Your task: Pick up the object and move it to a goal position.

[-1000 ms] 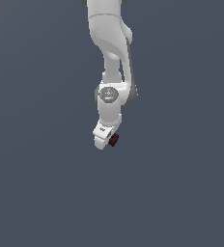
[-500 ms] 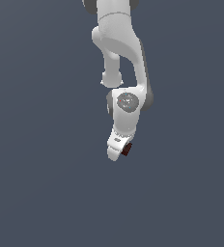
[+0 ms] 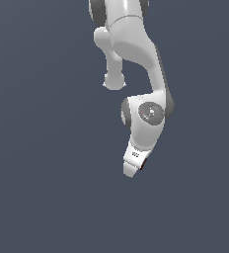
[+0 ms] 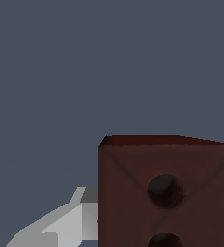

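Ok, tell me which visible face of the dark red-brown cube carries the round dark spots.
The broad face of the dark red-brown cube, toward the wrist camera: two spots. The adjoining sliver is plain.

Relative to the earlier frames, the arm (image 3: 136,59) stands farther toward the exterior view's right and lower in frame. The tool (image 3: 135,167) lies correspondingly lower and rightward, carrying the cube (image 3: 144,163) with it; less of the cube shows at the tool's edge than before.
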Controlling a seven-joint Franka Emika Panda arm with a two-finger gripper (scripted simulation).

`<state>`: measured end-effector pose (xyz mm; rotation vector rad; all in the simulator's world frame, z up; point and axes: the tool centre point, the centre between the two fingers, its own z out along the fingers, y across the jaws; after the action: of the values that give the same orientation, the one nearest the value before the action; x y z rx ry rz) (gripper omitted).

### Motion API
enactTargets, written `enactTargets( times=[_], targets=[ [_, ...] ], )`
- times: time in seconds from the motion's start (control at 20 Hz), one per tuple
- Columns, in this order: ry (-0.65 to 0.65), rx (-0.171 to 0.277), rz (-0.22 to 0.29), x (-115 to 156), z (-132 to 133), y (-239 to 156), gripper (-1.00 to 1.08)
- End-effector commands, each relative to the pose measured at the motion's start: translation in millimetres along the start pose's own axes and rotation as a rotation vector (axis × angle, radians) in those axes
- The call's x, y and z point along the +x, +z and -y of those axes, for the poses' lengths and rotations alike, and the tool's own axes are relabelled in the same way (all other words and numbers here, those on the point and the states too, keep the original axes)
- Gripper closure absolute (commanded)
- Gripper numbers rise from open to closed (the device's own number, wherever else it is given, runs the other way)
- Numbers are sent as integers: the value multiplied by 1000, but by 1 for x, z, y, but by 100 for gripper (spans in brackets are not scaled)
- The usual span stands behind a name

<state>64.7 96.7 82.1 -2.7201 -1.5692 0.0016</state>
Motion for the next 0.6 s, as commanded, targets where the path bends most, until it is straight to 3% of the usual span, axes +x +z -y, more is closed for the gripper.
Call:
enactTargets(
  times=[0.0, 0.55],
  targets=[
    [1, -2, -1, 15, -5, -5, 108],
    [1, -1, 0, 67, -23, -17, 108]
  ],
)
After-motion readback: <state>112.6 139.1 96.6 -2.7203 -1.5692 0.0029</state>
